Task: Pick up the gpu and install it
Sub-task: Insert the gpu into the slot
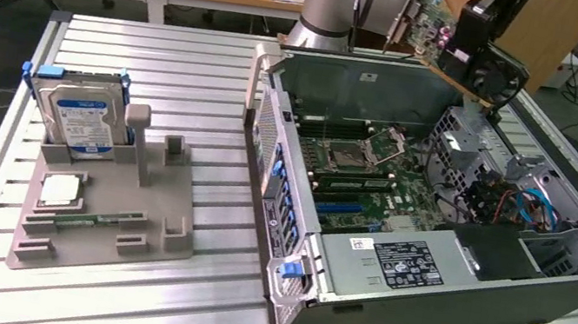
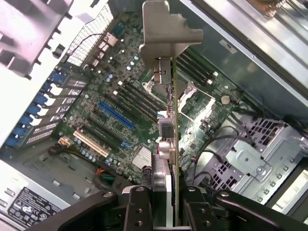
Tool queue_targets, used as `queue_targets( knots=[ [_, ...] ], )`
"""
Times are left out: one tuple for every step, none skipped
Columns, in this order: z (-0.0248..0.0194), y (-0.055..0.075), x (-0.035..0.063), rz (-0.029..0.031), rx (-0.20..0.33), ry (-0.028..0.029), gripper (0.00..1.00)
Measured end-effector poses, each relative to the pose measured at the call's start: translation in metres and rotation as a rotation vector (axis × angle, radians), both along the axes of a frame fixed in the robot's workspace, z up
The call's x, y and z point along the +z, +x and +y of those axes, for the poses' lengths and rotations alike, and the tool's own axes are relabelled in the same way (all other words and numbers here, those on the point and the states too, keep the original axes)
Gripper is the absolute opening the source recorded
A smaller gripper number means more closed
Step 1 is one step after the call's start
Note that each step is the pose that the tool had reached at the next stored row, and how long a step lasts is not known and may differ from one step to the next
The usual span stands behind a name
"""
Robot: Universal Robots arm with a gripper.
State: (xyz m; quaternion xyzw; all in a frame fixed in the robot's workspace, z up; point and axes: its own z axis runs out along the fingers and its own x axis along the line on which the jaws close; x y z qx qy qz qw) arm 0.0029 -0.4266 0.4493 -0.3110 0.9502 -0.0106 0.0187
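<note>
While the end effector (image 2: 168, 211) clamps the gpu (image 1: 492, 59) at upper right of the exterior view, over the open computer case (image 1: 453, 308), transport seems in hand; lining up with the blue slot (image 2: 117, 115) is required.

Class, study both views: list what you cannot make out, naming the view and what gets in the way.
1. Wrist view: the gpu is edge-on, so its fan face is hidden; the gripper, shut on it, covers its near end.
2. Exterior view: which motherboard slot lies under the gpu cannot be told; it hangs above the case.
3. Exterior view: the hard drive label's print is too small to read.
</note>
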Motion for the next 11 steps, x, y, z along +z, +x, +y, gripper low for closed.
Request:
queue_targets(
  knots=[
    [0.0000,0.0000,0.0000,0.0000,0.015,0.0000,0.28],
    [0.0000,0.0000,0.0000,0.0000,0.029,0.0000,0.28],
    [0.0000,0.0000,0.0000,0.0000,0.044,0.0000,0.28],
    [0.0000,0.0000,0.0000,0.0000,0.059,0.0000,0.28],
    [0.0000,0.0000,0.0000,0.0000,0.074,0.0000,0.28],
    [0.0000,0.0000,0.0000,0.0000,0.089,0.0000,0.28],
    [0.0000,0.0000,0.0000,0.0000,0.105,0.0000,0.28],
    [0.0000,0.0000,0.0000,0.0000,0.120,0.0000,0.28],
    [0.0000,0.0000,0.0000,0.0000,0.134,0.0000,0.28],
    [0.0000,0.0000,0.0000,0.0000,0.148,0.0000,0.28],
    [0.0000,0.0001,0.0000,0.0000,0.162,0.0000,0.28]
  ],
)
